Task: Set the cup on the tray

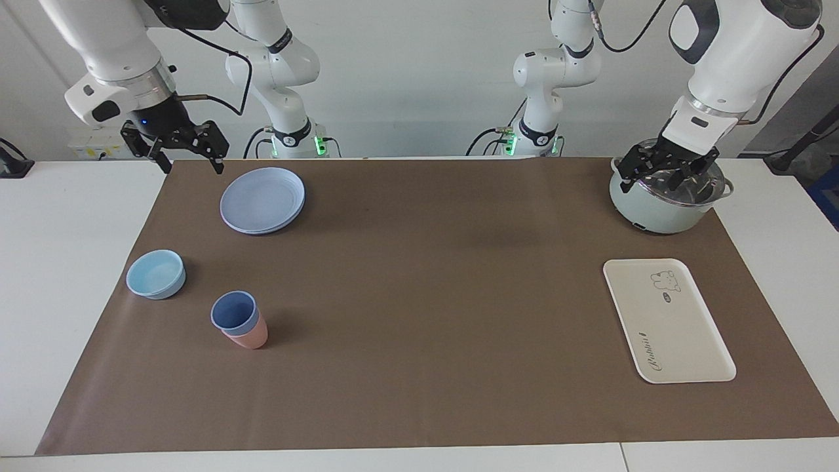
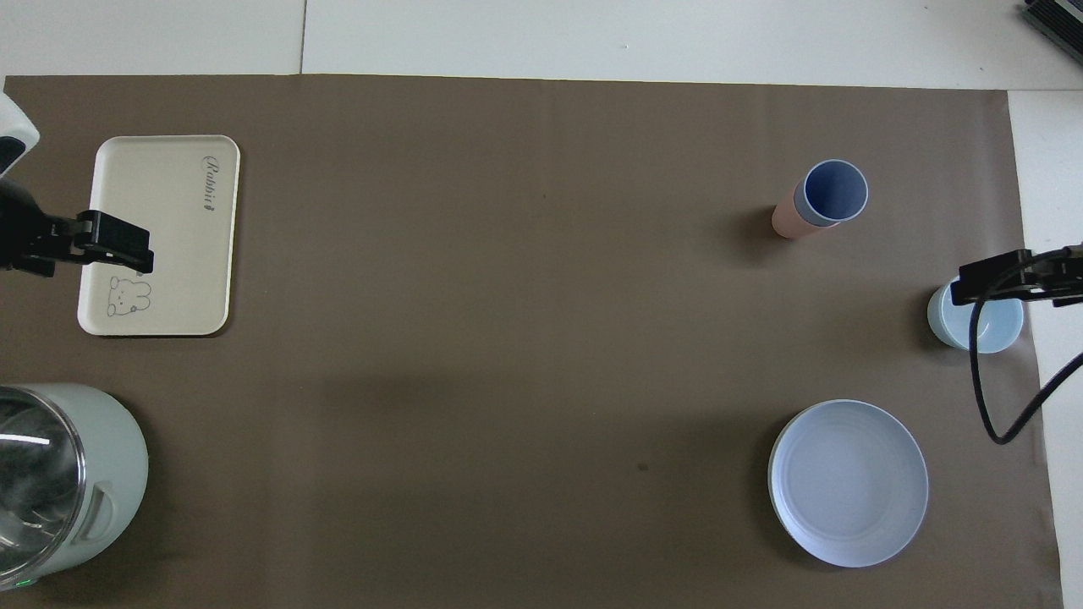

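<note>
The periwinkle-blue cup (image 1: 233, 311) stands upright, nested inside a salmon-pink cup (image 1: 250, 338), on the brown mat toward the right arm's end; it also shows in the overhead view (image 2: 835, 191). The cream-white tray (image 1: 675, 328) with the bear drawing lies bare toward the left arm's end, and shows in the overhead view (image 2: 169, 211). My right gripper (image 1: 188, 160) is open and empty, raised over the mat near the light-blue bowl. My left gripper (image 1: 665, 180) is open and empty, raised over the mat near the tray.
A round blue plate (image 1: 262, 200) lies near the robots at the right arm's end. A light-blue bowl (image 1: 156, 274) sits beside the cups. A pale green pot (image 1: 662, 213) with a steel inside stands nearer to the robots than the tray.
</note>
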`<state>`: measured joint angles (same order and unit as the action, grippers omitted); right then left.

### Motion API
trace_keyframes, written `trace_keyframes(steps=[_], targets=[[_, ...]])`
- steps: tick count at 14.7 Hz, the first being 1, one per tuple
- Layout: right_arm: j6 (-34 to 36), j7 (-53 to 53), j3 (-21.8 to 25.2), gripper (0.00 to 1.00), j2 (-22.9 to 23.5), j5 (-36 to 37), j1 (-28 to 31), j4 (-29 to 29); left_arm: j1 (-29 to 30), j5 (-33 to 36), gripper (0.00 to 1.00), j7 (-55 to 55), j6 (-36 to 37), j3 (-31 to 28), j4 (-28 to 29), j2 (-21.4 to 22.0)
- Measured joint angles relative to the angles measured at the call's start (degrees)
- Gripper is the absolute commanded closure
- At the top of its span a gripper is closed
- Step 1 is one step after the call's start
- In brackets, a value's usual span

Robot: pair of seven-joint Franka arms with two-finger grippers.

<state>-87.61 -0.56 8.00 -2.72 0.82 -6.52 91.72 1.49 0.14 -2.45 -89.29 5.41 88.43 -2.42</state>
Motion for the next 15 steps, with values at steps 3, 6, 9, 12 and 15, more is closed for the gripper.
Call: trace_keyframes(steps=[3, 6, 9, 12, 15], targets=[[0.0, 0.0, 0.04, 0.0, -0.02, -0.02, 0.03, 0.07, 0.0, 0.0, 0.0, 0.0, -0.09, -0.05, 0.57, 0.02], [-4.05, 1.72, 0.11, 0.0, -0.26, -0.65, 0.17, 1.1, 0.0, 0.0, 0.0, 0.01, -0.24, -0.04, 0.76, 0.04], [-6.41, 13.15, 0.23, 0.0, -0.26, -0.69, 1.57, 1.99, 0.0, 0.0, 0.0, 0.37, -0.44, -0.04, 0.81, 0.1], [-10.72, 32.11, 0.47, 0.0, 0.25, -5.5, 6.85, 3.78, 0.0, 0.0, 0.0, 0.42, -1.43, -0.04, 0.84, 0.12], [-17.16, 50.12, 0.84, 0.0, 1.55, -12.4, 11.99, 7.17, 0.0, 0.0, 0.0, 0.43, -1.69, -0.04, 0.86, 0.12]])
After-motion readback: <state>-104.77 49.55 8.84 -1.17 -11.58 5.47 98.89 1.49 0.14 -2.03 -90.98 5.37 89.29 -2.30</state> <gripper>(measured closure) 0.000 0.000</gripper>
